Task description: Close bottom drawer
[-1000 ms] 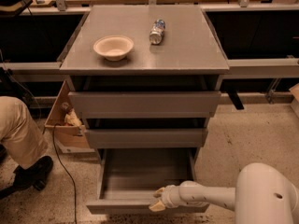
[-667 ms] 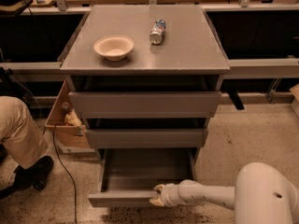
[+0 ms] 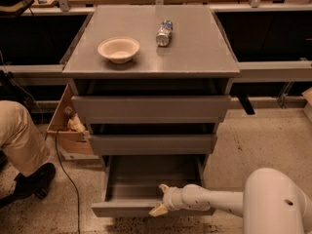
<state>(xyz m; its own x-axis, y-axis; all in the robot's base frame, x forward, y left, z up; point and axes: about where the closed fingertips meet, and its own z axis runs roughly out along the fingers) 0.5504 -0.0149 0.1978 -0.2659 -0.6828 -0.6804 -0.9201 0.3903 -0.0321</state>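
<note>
My cream-white tool [image 3: 161, 199] sits at the front of the grey bottom drawer [image 3: 146, 177]; the table [image 3: 200, 48] is grey, its bowl [image 3: 118, 48] beige, its can [image 3: 164, 32] silver-blue.

Bottom drawer [image 3: 122, 208]: lowest of three grey drawers, standing partly open and level, shallow grey interior exposed, front panel plain and flat; tool [image 3: 160, 199] at the panel's top edge, fingers spread

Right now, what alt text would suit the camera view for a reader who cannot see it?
The robot's gripper rests at the front panel of the pulled-out bottom drawer of a grey three-drawer cabinet. On its top sit a paper bowl and a can on its side.
</note>
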